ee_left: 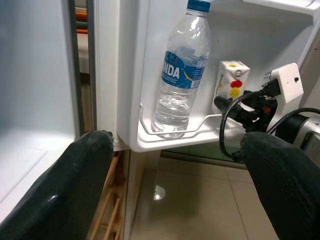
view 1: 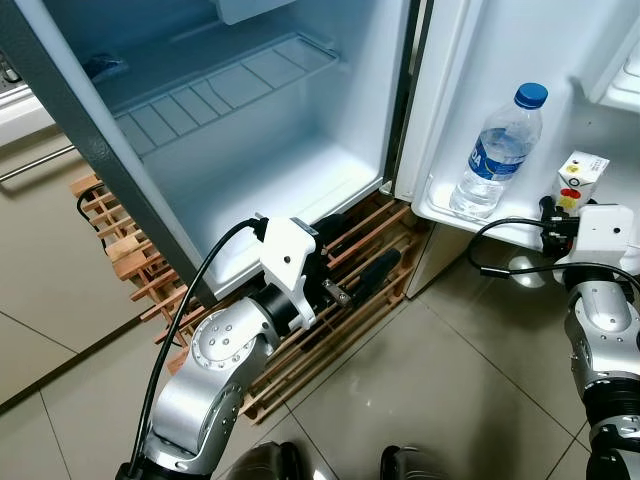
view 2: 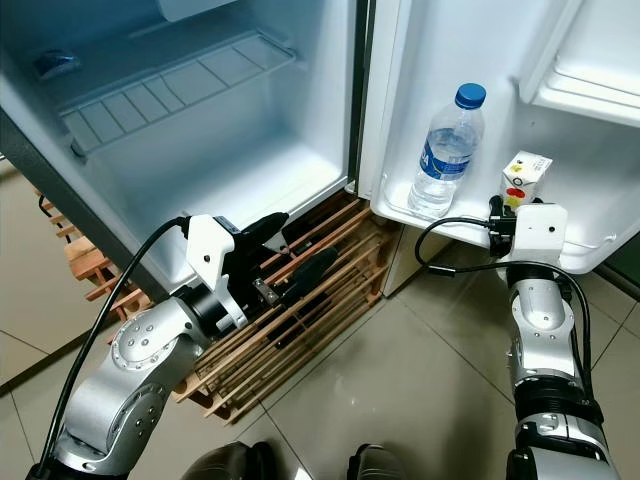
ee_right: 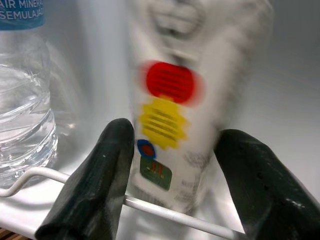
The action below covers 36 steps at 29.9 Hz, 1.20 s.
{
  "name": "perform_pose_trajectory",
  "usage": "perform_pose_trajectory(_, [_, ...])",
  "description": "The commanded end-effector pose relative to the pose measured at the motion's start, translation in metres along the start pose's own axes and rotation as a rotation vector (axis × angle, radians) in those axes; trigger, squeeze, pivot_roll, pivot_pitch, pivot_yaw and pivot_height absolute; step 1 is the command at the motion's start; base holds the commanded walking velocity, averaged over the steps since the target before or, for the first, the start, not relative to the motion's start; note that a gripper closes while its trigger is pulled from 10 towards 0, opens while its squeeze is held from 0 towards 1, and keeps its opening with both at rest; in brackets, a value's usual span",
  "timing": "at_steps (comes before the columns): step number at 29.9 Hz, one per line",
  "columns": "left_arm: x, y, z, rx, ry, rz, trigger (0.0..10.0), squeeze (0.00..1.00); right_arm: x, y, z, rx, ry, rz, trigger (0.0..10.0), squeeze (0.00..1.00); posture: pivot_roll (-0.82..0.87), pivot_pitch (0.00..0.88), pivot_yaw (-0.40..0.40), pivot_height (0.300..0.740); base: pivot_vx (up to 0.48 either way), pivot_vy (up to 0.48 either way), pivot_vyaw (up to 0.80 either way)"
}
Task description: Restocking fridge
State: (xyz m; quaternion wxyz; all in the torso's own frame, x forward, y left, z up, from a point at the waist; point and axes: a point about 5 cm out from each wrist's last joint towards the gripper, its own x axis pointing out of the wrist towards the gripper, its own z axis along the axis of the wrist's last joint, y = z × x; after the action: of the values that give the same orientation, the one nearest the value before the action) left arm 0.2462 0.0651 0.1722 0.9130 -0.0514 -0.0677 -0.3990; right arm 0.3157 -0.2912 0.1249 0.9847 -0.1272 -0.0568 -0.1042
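At the right of the frame, the right gripper (ee_right: 172,192) stands open around the carton (ee_right: 180,125), probably light and crushable, best held mid-body.

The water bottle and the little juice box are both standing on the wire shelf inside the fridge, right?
Not quite. The water bottle and juice box stand upright on the door shelf, not the wire shelf inside. The left eye view shows it.

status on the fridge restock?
Done: water bottle stands in the door shelf. In hand: right gripper open around the juice carton, which stands on the same shelf beside the bottle. Left gripper open, empty. Left: draw the right gripper back.
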Motion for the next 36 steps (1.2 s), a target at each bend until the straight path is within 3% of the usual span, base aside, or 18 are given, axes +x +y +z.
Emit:
perform_pose_trajectory(1, [0.000,-0.001,0.000,0.009,0.003,0.000,10.0,0.00,-0.010,0.005,-0.021,0.020,0.109,0.029,10.0,1.00,-0.02,0.163,0.082,0.740,0.000,0.000,0.00])
perform_pose_trajectory(9, [0.001,0.000,0.001,0.012,0.001,0.003,10.0,0.00,-0.015,0.001,-0.023,0.056,0.123,0.000,10.0,1.00,-0.02,0.158,0.078,0.740,0.000,0.000,0.00])
perform_pose_trajectory(15, [0.001,0.000,0.001,0.013,0.000,0.005,10.0,0.00,-0.019,0.002,-0.017,0.034,0.102,0.017,10.0,1.00,-0.03,0.154,0.074,0.740,0.000,0.000,0.00])
perform_pose_trajectory(16, [0.002,0.001,0.001,0.015,0.001,0.007,10.0,0.00,-0.020,0.001,-0.013,0.025,0.088,0.014,10.0,0.53,-0.04,0.148,0.067,0.740,0.000,0.000,0.00])
perform_pose_trajectory(18, [0.002,0.001,0.001,0.017,0.002,0.009,10.0,0.00,-0.021,0.001,-0.011,0.021,0.083,0.014,10.0,0.53,-0.04,0.148,0.067,0.740,0.000,0.000,0.00])
perform_pose_trajectory(19, [0.000,0.003,0.000,0.028,0.009,0.024,10.0,0.00,-0.026,0.000,-0.007,0.014,0.072,0.007,10.0,0.00,-0.05,0.140,0.057,0.740,0.000,0.000,0.00])
perform_pose_trajectory(21, [0.000,0.005,-0.001,0.034,0.014,0.035,10.0,0.00,-0.030,0.001,-0.005,0.017,0.070,0.005,10.0,0.00,-0.05,0.135,0.055,0.740,0.000,0.000,0.00])
perform_pose_trajectory(27, [-0.008,0.021,-0.010,0.026,0.039,0.153,10.0,0.00,-0.068,0.008,0.009,0.012,0.049,-0.030,10.0,0.00,-0.10,0.086,0.030,0.740,0.000,0.000,0.00])
perform_pose_trajectory(36, [0.009,0.024,-0.014,-0.001,0.001,0.197,10.0,0.00,-0.101,0.025,0.042,-0.091,-0.099,-0.019,10.0,0.00,-0.15,0.000,0.007,0.740,0.000,0.000,0.00])
